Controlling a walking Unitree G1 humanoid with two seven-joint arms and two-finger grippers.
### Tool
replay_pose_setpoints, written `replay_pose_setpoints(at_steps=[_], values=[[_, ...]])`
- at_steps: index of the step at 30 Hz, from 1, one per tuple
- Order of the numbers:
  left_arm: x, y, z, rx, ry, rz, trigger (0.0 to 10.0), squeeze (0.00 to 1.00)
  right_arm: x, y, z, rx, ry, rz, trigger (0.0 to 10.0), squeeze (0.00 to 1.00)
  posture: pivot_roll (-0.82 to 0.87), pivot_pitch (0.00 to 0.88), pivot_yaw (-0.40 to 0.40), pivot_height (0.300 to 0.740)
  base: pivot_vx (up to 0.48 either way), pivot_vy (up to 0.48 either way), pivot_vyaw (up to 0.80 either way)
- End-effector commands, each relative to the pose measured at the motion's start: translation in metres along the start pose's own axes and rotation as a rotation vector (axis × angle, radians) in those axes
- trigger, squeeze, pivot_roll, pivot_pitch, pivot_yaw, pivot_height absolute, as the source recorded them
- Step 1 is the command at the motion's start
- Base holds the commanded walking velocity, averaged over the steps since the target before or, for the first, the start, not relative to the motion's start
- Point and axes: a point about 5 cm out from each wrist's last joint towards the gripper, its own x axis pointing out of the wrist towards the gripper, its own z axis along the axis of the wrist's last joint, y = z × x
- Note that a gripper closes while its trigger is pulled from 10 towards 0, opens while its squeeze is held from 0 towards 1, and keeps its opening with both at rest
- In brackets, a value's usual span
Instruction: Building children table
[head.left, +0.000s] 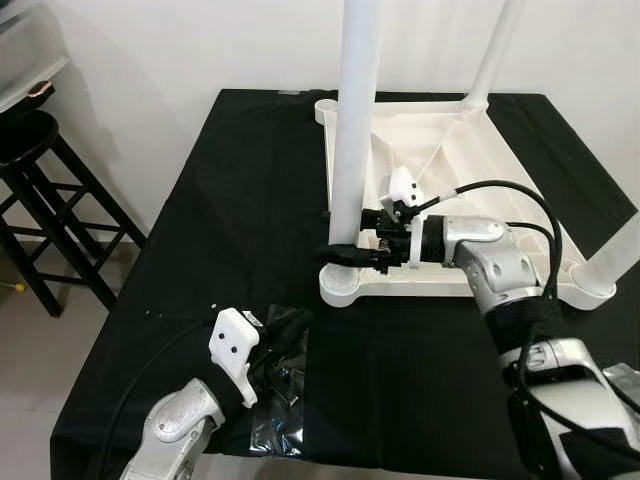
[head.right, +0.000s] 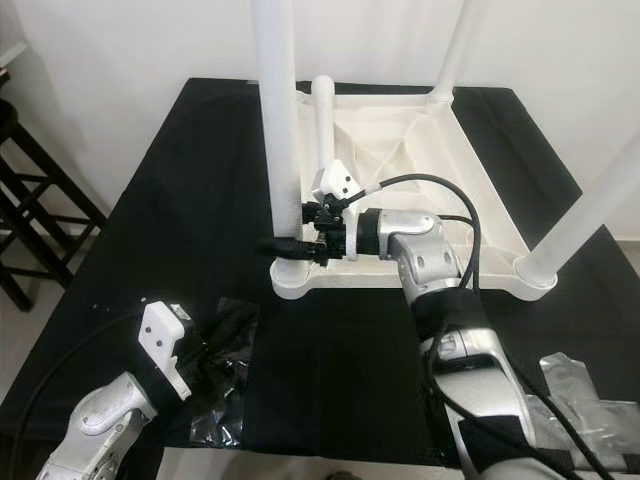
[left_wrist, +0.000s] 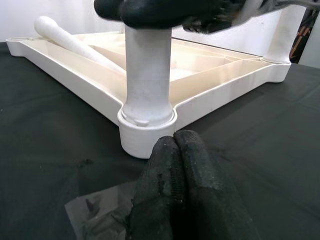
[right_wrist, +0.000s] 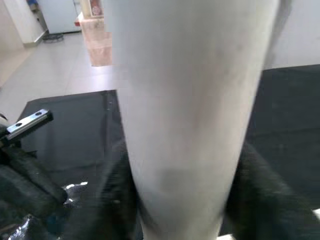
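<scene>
Three legs up, my right fingers around the nearest one

Upside down on the black cloth (head.left: 200, 200) lies the white tabletop (head.left: 480, 150), its ribbed underside facing up. My right gripper (head.left: 345, 255) reaches in from the side and clasps the near-left leg (head.left: 355, 120) low down, just above its corner socket (head.left: 340, 285); my right wrist view shows a dark finger on each side of the pale tube, so I am pinching the leg between them. Two more legs stand upright: one at the far right corner (head.left: 495, 55), one at the near right corner (head.left: 615, 255). A fourth leg (head.right: 323, 115) lies loose inside the frame near the far left corner, apart from my fingers.

My left gripper (left_wrist: 175, 195) rests low on the cloth in front of the near-left socket, close to it but not touching, its two fingertips pressed together with nothing between them. Beneath it lies a crumpled clear plastic bag (head.left: 280, 390); whether anything is inside I cannot make out. Another bit of plastic (head.right: 580, 385) sits by my right arm.

All three standing legs are cut off at the top or right edge of the frame. A dark wooden stool (head.left: 40, 200) stands beside the table on my left
</scene>
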Motion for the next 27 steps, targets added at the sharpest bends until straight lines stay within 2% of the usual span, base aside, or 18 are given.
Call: replay_pose_setpoints(at_steps=[1, 8, 11, 12, 13, 14, 15, 16, 17, 18, 19, 20, 22, 23, 24, 25, 26, 27], values=[[-0.001, -0.004, -0.002, -0.003, 0.010, -0.004, 10.0, 0.00, 0.000, 0.000, 0.004, -0.015, -0.028, 0.026, 0.0, 0.00, 0.05, 0.132, -0.026, 0.740, 0.000, 0.000, 0.00], [-0.001, -0.003, -0.001, -0.005, 0.010, -0.006, 10.0, 0.00, -0.004, 0.004, -0.003, -0.024, -0.030, 0.036, 0.0, 0.00, 0.05, 0.139, -0.015, 0.740, 0.000, 0.000, 0.00], [-0.002, -0.003, -0.001, -0.006, 0.011, -0.007, 10.0, 0.00, -0.008, 0.007, -0.010, -0.030, -0.023, -0.004, 0.0, 0.00, 0.05, 0.142, -0.014, 0.740, 0.000, 0.000, 0.00], [-0.002, -0.003, 0.000, -0.005, 0.012, -0.007, 10.0, 0.00, -0.011, 0.010, -0.018, -0.035, -0.002, -0.085, 0.0, 0.00, 0.05, 0.148, -0.015, 0.740, 0.000, 0.000, 0.00], [-0.002, -0.003, 0.000, -0.005, 0.012, -0.007, 10.0, 0.00, -0.011, 0.010, -0.018, -0.035, -0.002, -0.085, 0.0, 0.00, 0.05, 0.148, -0.015, 0.740, 0.000, 0.000, 0.00], [-0.003, -0.002, 0.000, -0.005, 0.013, -0.007, 10.0, 0.00, -0.006, 0.012, -0.029, -0.004, 0.028, -0.262, 0.0, 0.00, 0.04, 0.151, -0.012, 0.740, 0.000, 0.000, 0.00], [-0.004, -0.001, 0.000, -0.004, 0.014, -0.006, 10.0, 0.00, 0.003, 0.014, -0.045, 0.065, 0.053, -0.624, 0.0, 0.00, 0.04, 0.154, -0.007, 0.740, 0.000, 0.000, 0.00], [-0.004, -0.001, 0.000, -0.004, 0.014, -0.006, 10.0, 0.00, 0.003, 0.014, -0.045, 0.065, 0.053, -0.624, 0.0, 0.00, 0.04, 0.154, -0.007, 0.740, 0.000, 0.000, 0.00], [-0.005, 0.001, 0.001, -0.003, 0.014, -0.006, 10.0, 0.00, 0.011, 0.036, -0.069, 0.241, 0.097, -0.962, 0.0, 0.00, 0.04, 0.159, -0.001, 0.740, 0.000, 0.000, 0.00], [-0.005, 0.001, 0.001, -0.003, 0.014, -0.006, 10.0, 0.00, 0.011, 0.036, -0.069, 0.241, 0.097, -0.962, 0.0, 0.00, 0.04, 0.159, -0.001, 0.740, 0.000, 0.000, 0.00], [-0.005, 0.001, 0.001, -0.002, 0.016, -0.006, 10.0, 0.00, 0.030, 0.061, -0.074, 0.290, 0.095, -0.895, 0.0, 0.00, 0.04, 0.156, 0.007, 0.740, 0.000, 0.000, 0.00], [-0.005, 0.002, 0.000, -0.001, 0.018, -0.006, 10.0, 0.00, 0.043, 0.074, -0.063, 0.184, 0.073, -0.788, 0.0, 0.00, 0.04, 0.155, 0.009, 0.740, 0.000, 0.000, 0.00], [-0.005, 0.003, 0.000, -0.001, 0.019, -0.006, 10.0, 0.00, 0.051, 0.079, -0.051, 0.147, 0.000, -0.706, 0.0, 0.00, 0.03, 0.152, 0.015, 0.740, 0.000, 0.000, 0.00], [-0.005, 0.003, 0.000, -0.001, 0.019, -0.006, 10.0, 0.00, 0.051, 0.079, -0.051, 0.147, 0.000, -0.706, 0.0, 0.00, 0.03, 0.152, 0.015, 0.740, 0.000, 0.000, 0.00], [-0.006, 0.003, 0.000, -0.001, 0.021, -0.006, 10.0, 0.00, 0.054, 0.078, -0.042, 0.113, -0.047, -0.667, 0.0, 0.00, 0.02, 0.148, 0.019, 0.740, 0.000, 0.000, 0.00], [-0.005, 0.003, -0.001, -0.005, 0.022, -0.012, 10.0, 0.00, 0.051, 0.072, -0.046, 0.136, -0.035, -0.684, 0.0, 0.00, 0.03, 0.142, 0.005, 0.740, 0.000, 0.000, 0.00], [-0.004, 0.003, -0.001, -0.006, 0.023, -0.016, 10.0, 0.00, 0.050, 0.069, -0.054, 0.176, 0.000, -0.703, 2.9, 0.00, 0.04, 0.135, -0.007, 0.740, 0.000, 0.000, 0.00], [-0.004, 0.003, -0.001, -0.006, 0.023, -0.016, 10.0, 0.00, 0.050, 0.069, -0.054, 0.176, 0.000, -0.703, 2.9, 0.00, 0.04, 0.135, -0.007, 0.740, 0.000, 0.000, 0.00]])
